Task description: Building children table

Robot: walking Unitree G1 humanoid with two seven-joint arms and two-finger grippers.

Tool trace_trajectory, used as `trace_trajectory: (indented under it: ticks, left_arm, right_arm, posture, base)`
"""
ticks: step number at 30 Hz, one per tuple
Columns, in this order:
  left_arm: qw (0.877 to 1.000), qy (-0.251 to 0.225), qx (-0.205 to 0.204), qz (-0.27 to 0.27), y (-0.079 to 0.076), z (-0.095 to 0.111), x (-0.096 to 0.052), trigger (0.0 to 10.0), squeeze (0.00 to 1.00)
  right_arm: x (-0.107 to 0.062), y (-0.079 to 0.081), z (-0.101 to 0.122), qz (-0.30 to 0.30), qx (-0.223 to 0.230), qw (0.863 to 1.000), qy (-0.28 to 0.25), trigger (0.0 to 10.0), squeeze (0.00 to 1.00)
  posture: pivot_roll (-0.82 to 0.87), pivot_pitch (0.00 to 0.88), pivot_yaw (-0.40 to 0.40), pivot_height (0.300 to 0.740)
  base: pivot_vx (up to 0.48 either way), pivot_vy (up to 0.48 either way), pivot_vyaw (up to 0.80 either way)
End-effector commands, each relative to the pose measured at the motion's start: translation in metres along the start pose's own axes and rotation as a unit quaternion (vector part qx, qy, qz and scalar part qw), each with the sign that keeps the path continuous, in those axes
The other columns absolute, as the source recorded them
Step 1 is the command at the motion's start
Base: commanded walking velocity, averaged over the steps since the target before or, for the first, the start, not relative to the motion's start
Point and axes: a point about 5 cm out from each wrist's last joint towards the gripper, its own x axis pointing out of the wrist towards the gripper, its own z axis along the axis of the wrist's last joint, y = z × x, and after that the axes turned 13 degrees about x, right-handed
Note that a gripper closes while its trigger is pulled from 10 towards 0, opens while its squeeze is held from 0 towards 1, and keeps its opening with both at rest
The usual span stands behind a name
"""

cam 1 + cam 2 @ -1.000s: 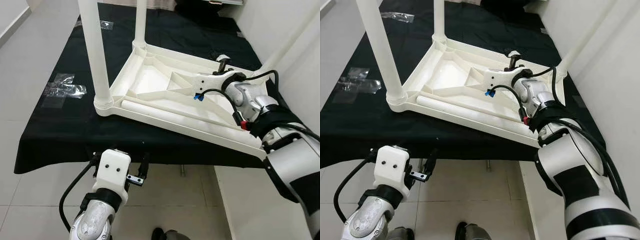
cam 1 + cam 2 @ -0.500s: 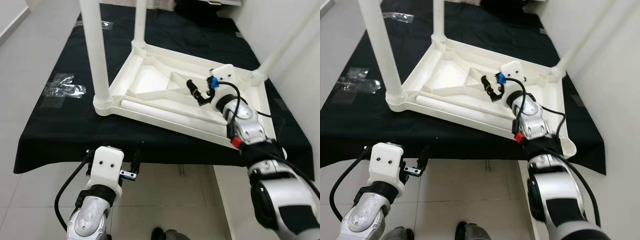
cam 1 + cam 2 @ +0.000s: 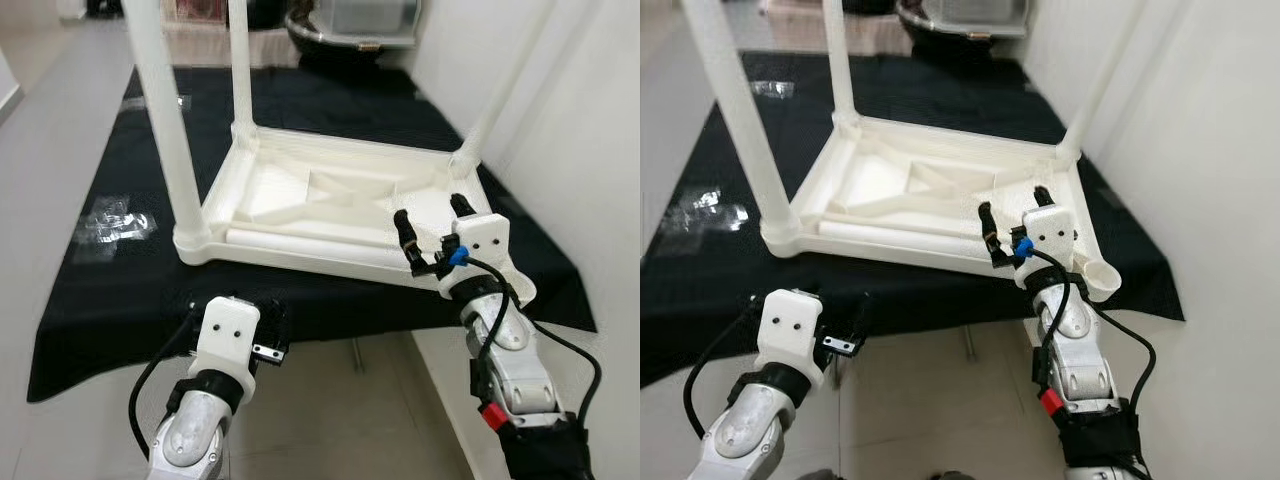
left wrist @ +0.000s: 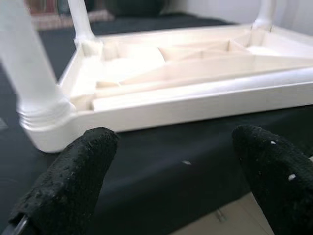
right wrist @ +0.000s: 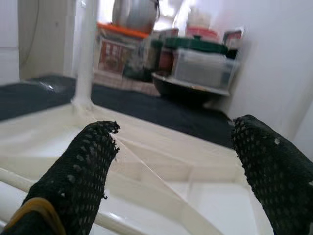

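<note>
White children's table (image 3: 330,200), upturned, is lying on the black cloth (image 3: 120,270). Right pincer (image 3: 432,225) is hovering released over its near corner; left pincer (image 4: 171,171) is waiting released below its near edge.

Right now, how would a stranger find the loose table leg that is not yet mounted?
A white table lies upside down on the black cloth. The loose leg lies flat inside its near edge. The other legs stand upright in corners; this one is horizontal.
</note>
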Motion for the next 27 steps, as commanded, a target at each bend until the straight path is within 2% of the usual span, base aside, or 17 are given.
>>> trace_trajectory:
  ticks: [1, 4, 9, 14, 21, 24, 27]
  left_arm:
    - [1.0, 0.01, 0.004, -0.001, 0.001, -0.005, 0.0, 10.0, 0.0]
    - [1.0, 0.012, 0.007, 0.009, 0.004, -0.007, 0.002, 10.0, 0.0]
    - [1.0, 0.011, 0.008, 0.011, 0.005, -0.008, 0.002, 10.0, 0.0]
    - [0.999, 0.02, 0.013, 0.035, 0.012, -0.011, 0.003, 10.0, 0.0]
    - [0.999, 0.015, 0.013, 0.034, 0.013, -0.009, 0.004, 10.0, 0.0]
    - [0.999, 0.013, 0.014, 0.032, 0.012, -0.008, 0.004, 10.0, 0.0]
    - [0.999, 0.013, 0.014, 0.032, 0.013, -0.007, 0.004, 10.0, 0.0]
  right_arm:
    - [-0.003, 0.008, -0.008, 0.005, 0.012, 1.0, 0.022, 10.0, 0.0]
    - [-0.009, 0.014, -0.007, 0.003, 0.018, 0.999, 0.034, 10.0, 0.0]
    - [-0.012, 0.015, -0.005, 0.0, 0.017, 0.999, 0.039, 10.0, 0.0]
    - [-0.011, 0.013, -0.004, -0.007, 0.067, 0.997, 0.047, 10.0, 0.0]
    - [-0.011, 0.007, -0.007, -0.025, 0.087, 0.994, 0.063, 10.0, 0.0]
    - [-0.008, 0.003, -0.009, -0.028, 0.122, 0.989, 0.075, 10.0, 0.0]
    - [-0.007, 0.002, -0.011, -0.018, 0.132, 0.988, 0.083, 10.0, 0.0]
  posture:
    - [0.06, 0.042, -0.13, 0.74]
    - [0.06, 0.044, -0.132, 0.74]
    - [0.06, 0.044, -0.132, 0.74]
    - [0.06, 0.062, -0.129, 0.74]
    - [0.07, 0.072, -0.134, 0.74]
    - [0.07, 0.079, -0.134, 0.74]
    - [0.07, 0.08, -0.134, 0.74]
  base:
    - [0.0, 0.48, 0.0]
    - [0.0, 0.48, 0.0]
    - [0.0, 0.48, 0.0]
    - [0.0, 0.0, 0.0]
    - [0.0, 0.0, 0.0]
    - [0.0, 0.0, 0.0]
    - [0.0, 0.0, 0.0]
